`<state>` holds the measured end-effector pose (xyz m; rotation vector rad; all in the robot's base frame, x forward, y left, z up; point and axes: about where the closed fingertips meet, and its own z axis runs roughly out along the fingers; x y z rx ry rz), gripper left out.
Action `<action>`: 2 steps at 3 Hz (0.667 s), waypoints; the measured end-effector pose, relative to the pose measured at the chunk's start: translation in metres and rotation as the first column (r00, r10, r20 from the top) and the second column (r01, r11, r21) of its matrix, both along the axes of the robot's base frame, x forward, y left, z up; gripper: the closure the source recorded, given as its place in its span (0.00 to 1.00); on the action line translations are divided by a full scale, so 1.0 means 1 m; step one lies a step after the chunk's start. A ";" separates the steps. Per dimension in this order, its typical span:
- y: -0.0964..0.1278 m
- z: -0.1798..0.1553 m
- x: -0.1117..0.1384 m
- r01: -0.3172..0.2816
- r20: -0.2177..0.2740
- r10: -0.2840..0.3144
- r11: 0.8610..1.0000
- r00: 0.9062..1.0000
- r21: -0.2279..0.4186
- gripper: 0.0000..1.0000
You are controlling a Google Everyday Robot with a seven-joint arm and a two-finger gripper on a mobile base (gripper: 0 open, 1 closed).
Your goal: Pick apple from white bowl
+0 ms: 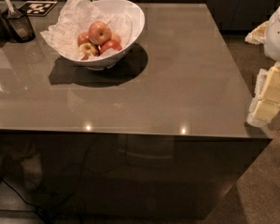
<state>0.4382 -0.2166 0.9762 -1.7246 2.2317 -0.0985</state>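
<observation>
Apple (100,33) topmost in white bowl (136,14), gripper (267,97) well apart from it

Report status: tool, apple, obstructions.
Tool at table's right edge, far from white bowl. Apple atop pile inside. Smaller apples press against it.

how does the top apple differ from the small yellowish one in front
The top apple is bigger and sits highest in the pile; the yellowish apple is smaller and lower, front left. The top apple is red-orange; the yellowish apple is yellow-green with red. Both lie in the white bowl. The tool is beyond the table's right edge, far from both.
</observation>
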 end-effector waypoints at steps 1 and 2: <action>0.000 0.000 0.000 0.000 0.000 0.000 1.000 1.000 0.000 0.00; 0.004 0.004 0.005 0.018 0.008 -0.018 1.000 1.000 0.003 0.00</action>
